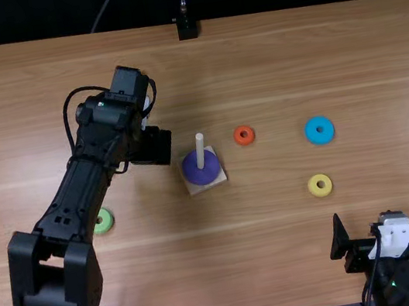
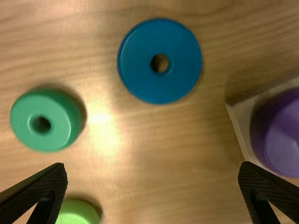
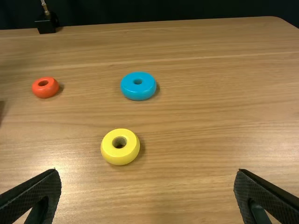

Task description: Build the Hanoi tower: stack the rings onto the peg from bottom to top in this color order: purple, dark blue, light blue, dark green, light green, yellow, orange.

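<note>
Right gripper (image 1: pixel 364 222): its two black fingers were held wide apart, with no ring gripped between them.
Yellow ring (image 3: pixel 109 151): laid flat on the wooden table (image 3: pixel 210 116), closest to the fingers.
Light blue ring (image 3: pixel 131 91): laid flat, beyond the yellow one and apart from it.
Orange ring (image 3: pixel 39 91): laid flat, well apart from both.
Black block (image 3: pixel 46 26): seen at the table's far edge.

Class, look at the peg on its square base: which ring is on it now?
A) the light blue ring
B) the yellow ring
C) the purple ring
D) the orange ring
C: the purple ring sits around the foot of the peg, while the orange, yellow and light blue rings lie on the table.
</note>
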Available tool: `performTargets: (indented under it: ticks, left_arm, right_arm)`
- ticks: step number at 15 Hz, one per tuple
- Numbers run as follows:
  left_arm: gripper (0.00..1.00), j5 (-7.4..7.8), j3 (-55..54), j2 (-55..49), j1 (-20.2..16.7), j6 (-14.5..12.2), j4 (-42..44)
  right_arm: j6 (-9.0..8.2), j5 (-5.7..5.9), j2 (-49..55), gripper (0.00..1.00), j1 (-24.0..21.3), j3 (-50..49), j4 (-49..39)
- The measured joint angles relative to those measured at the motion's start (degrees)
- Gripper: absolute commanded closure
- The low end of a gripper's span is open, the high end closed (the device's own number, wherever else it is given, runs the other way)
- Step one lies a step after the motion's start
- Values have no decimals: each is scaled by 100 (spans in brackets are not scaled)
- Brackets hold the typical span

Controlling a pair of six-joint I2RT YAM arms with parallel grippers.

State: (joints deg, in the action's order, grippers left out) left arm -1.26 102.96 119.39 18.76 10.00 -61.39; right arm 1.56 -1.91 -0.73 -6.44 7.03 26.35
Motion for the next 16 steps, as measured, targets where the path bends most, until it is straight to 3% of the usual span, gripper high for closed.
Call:
performTargets:
  ticks: [6,16]
  left_arm:
    - [0,-2,754,846,0,-101,4]
    - [0,4,846,1423,0,-103,63]
  right_arm:
    - [0,0,0,0,0,-2,2]
    - [4,2,0,0,0,0,0]
